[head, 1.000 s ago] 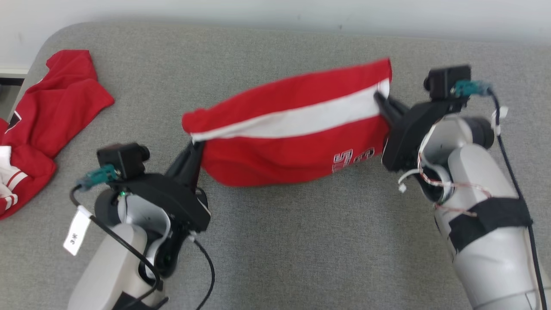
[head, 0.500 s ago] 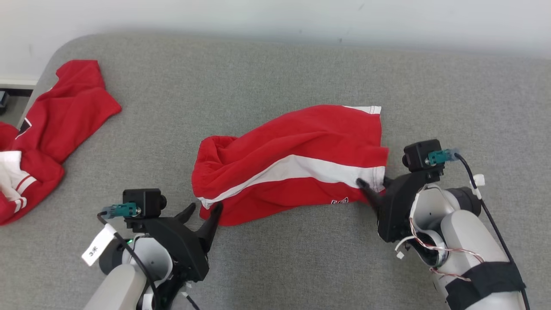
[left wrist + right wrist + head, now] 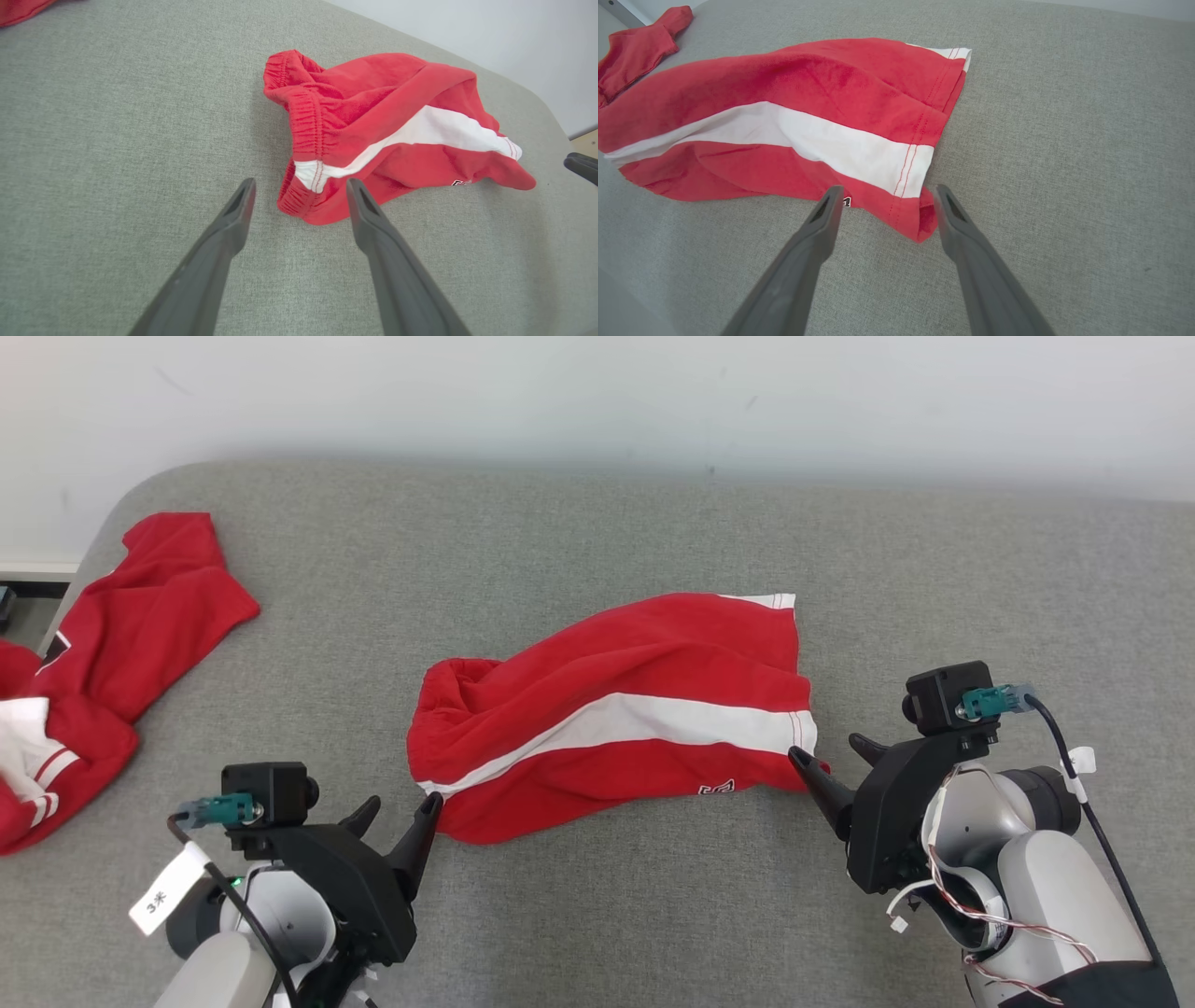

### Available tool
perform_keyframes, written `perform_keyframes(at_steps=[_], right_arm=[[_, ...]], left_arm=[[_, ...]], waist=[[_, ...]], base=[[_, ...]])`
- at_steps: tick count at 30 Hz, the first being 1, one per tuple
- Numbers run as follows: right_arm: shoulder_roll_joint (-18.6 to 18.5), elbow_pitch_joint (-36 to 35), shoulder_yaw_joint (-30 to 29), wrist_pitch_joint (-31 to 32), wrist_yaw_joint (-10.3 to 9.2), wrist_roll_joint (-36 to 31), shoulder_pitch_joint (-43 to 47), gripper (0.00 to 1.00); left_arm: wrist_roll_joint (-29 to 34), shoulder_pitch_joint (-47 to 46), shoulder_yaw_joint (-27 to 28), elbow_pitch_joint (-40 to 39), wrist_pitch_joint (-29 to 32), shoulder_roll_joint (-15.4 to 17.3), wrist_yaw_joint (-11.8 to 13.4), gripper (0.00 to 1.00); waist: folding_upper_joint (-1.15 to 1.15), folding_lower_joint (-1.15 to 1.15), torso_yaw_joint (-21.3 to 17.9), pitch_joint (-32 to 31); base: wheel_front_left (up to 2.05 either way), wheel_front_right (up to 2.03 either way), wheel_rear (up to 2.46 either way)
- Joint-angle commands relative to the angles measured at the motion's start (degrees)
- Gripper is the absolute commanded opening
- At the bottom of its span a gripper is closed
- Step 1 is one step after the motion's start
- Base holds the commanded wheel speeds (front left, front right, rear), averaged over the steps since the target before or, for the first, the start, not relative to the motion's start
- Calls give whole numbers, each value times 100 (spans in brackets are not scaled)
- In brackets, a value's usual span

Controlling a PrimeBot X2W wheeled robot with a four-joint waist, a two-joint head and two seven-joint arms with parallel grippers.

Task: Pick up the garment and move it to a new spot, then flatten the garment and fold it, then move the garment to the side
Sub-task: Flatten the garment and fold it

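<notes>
Rumpled red cloth shorts with a white stripe [image 3: 616, 719] lie centred on the grey fabric surface [image 3: 597, 560], between the spread-open, empty left gripper [image 3: 402, 800] and right gripper [image 3: 823, 747]; another crumpled red garment [image 3: 121, 635] lies far left.

The middle of the grey padded surface [image 3: 597, 915] is being taken up by the garment [image 3: 616, 728], lying crumpled. Its left end is being closed in by the left gripper [image 3: 401, 800] and its right hem by the right gripper [image 3: 823, 747], both with jaws spread. A broad bare strip is being left before the garment, between the two grippers, and another behind it, up to the wall [image 3: 597, 392]. The far left edge is being occupied by other red clothing [image 3: 140, 616], well apart.
</notes>
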Motion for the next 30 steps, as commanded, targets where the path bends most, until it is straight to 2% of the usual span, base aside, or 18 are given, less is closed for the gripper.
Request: perform_keyframes(at_steps=[1,11,24,25,26,27,28,29,30], right_arm=[[-24,-52,-30,37,16,-17,22,100],[-24,160,16,84,16,1,-385,100],[-24,826,126,-167,16,143,-802,100],[-24,859,145,-189,16,160,-827,100],[-24,886,167,-217,16,163,-847,100],[-24,906,186,-231,16,169,-857,100],[-24,928,204,-242,16,177,-864,77],[-24,946,220,-257,16,183,-869,54],[-24,963,233,-266,16,186,-873,36]], left_arm=[[21,-19,16,-49,36,62,31,100],[190,-316,-122,-130,287,129,137,100],[159,-534,-208,78,290,29,88,100],[143,-537,-211,90,287,17,79,79],[135,-540,-218,102,286,10,70,48],[128,-546,-223,108,281,6,60,40],[115,-550,-230,114,276,-2,45,17],[109,-552,-236,121,269,-8,55,2],[99,-554,-238,126,255,-16,39,0]], waist=[[0,1,-31,3],[0,1,-119,306],[0,1,-36,560],[0,1,-30,564],[0,1,-25,566],[0,1,-21,566],[0,1,-16,565],[0,1,-13,564],[0,1,-11,564]], base=[[0,0,0],[0,0,0],[0,0,0],[0,0,0],[0,0,0],[0,0,0],[0,0,0],[0,0,0],[0,0,0]])
